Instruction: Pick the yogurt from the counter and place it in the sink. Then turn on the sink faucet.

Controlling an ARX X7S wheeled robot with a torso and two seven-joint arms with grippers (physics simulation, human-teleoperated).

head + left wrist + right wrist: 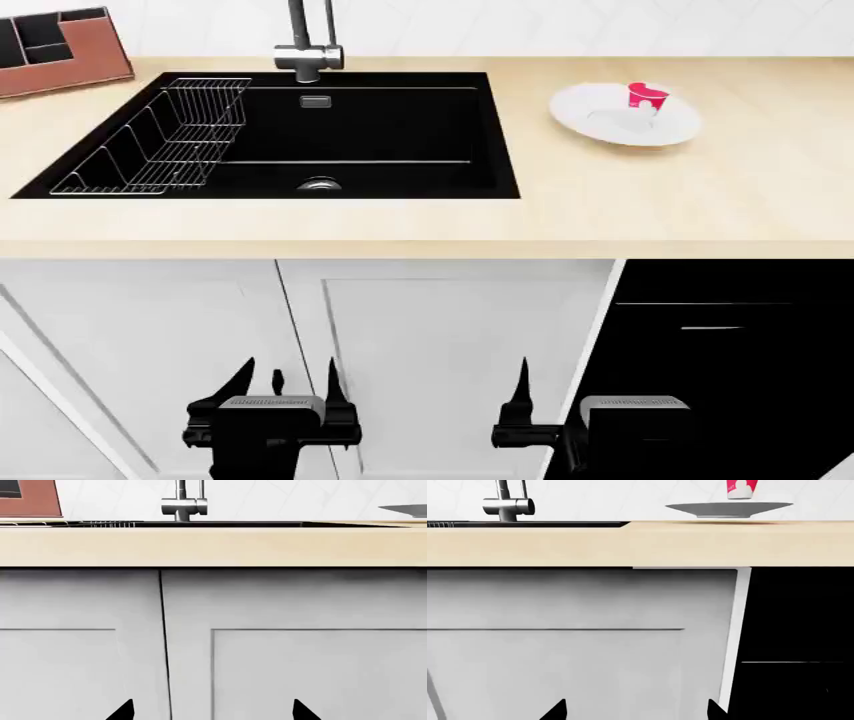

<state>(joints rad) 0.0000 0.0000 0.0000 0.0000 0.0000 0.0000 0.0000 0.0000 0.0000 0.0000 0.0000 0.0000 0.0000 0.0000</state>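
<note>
Both arms low, below counter (pixel 400 220) edge, facing cabinet doors.
Left gripper (pixel 283 385) and right gripper (pixel 561 400) spread wide, empty; yogurt (pixel 646 98) on plate (pixel 594 115), well above, right of sink (pixel 360 135).

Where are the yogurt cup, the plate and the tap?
yogurt (pixel 646 99), head view, pink side of the cup.
plate (pixel 594 110), head view, bare left rim.
sink faucet (pixel 308 58), head view, base by its handle.
</note>
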